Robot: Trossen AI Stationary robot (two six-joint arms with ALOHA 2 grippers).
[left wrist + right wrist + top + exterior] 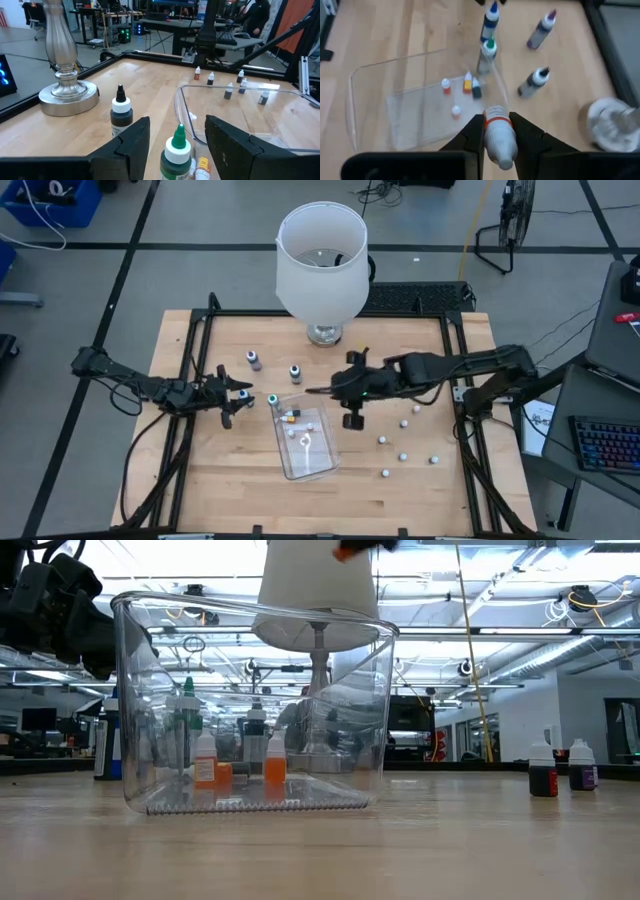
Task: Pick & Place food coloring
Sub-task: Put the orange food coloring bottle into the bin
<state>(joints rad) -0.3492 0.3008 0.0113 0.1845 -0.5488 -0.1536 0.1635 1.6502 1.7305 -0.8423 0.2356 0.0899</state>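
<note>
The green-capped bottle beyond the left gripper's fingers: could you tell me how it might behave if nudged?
The green-capped bottle stands upright, tall and narrow, so it would probably tip easily. Its round body would likely roll once down. It looks small, presumably light, so the left gripper should lift it readily.

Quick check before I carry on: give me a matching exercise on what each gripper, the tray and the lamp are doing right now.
Things:
1. right gripper
2. left gripper
3. clear tray
4. lamp

States:
A. open, fingers short of the green-capped bottle
B. stands near the table's edge, beside the tray's short end
C. shut on a white bottle with an orange band, above the tray
D. holds a few small bottles

Pairs: 1-C, 2-A, 3-D, 4-B
</note>
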